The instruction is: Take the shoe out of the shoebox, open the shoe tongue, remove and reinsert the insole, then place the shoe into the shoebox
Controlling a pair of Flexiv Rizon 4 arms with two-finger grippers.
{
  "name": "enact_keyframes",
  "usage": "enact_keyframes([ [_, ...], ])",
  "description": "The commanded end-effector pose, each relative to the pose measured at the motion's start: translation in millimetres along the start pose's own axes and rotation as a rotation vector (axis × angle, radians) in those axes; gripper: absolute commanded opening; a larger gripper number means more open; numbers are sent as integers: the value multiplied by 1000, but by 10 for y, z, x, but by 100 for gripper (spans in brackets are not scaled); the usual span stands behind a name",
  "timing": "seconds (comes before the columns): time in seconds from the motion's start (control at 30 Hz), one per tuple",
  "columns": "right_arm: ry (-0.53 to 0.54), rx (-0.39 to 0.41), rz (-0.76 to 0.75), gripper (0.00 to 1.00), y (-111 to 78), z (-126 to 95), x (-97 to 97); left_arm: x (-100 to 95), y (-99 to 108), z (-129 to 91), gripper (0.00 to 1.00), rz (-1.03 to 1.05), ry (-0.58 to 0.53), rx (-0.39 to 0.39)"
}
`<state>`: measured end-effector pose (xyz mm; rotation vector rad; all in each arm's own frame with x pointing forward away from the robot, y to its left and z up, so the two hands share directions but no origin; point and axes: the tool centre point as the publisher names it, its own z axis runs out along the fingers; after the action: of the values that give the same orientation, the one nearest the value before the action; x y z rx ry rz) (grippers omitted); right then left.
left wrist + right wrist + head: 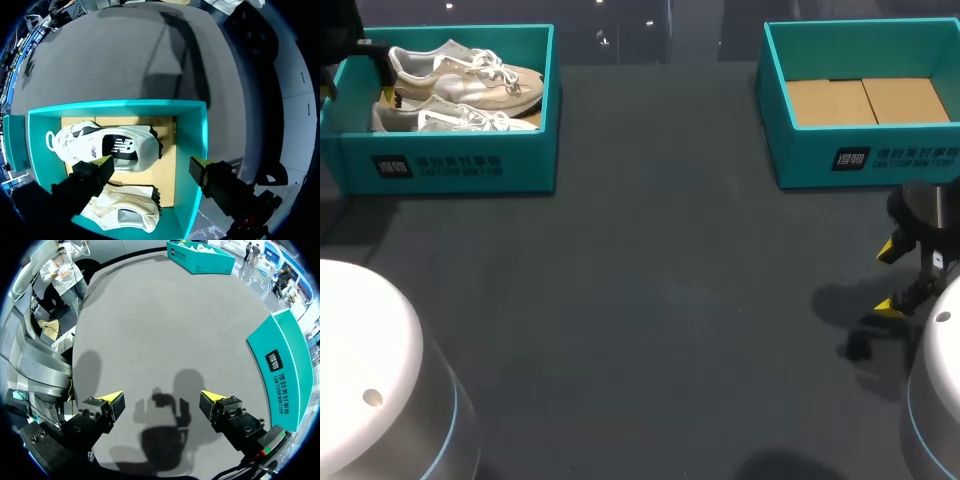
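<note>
Two white and beige shoes point(460, 90) lie side by side in the teal shoebox point(455, 165) at the table's far left. In the left wrist view my left gripper point(150, 164) hangs open above that box, one shoe point(115, 147) just ahead of its fingers and the other shoe point(125, 212) under them, with no finger touching either. At the far right stands a second teal shoebox point(865, 160), holding only a cardboard floor. My right gripper point(890, 278) is open over bare table in front of it, nothing between its fingers point(114, 399).
The dark grey table point(660, 300) stretches wide between the two boxes. From the right wrist, the nearby box wall point(280, 365) stands beside the gripper and the left box point(200, 255) shows far across the table.
</note>
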<state>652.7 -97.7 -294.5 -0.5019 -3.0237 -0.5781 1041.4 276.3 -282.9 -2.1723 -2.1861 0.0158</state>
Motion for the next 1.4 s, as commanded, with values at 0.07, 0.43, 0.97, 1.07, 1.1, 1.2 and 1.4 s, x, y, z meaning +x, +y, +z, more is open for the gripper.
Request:
enact_keyframes([
  [0.07,-3,1,1,100,-5,-5,19,-22,-32,166,100,2,5,-85],
  [0.43,-3,1,1,100,-5,-5,19,-30,-9,458,82,-1,7,-83],
  [0.97,-3,1,1,100,-5,-5,19,-11,-12,764,60,-1,33,-73],
  [1.07,-3,1,1,100,-5,-5,19,-11,-4,802,57,-4,38,-71],
  [1.1,-3,1,1,100,-5,-5,19,-10,-2,814,51,-6,46,-73],
  [1.2,-3,1,1,100,-5,-5,19,-8,7,841,40,-7,52,-72],
  [1.4,-3,1,1,100,-5,-5,19,19,25,855,0,-5,57,-62],
])
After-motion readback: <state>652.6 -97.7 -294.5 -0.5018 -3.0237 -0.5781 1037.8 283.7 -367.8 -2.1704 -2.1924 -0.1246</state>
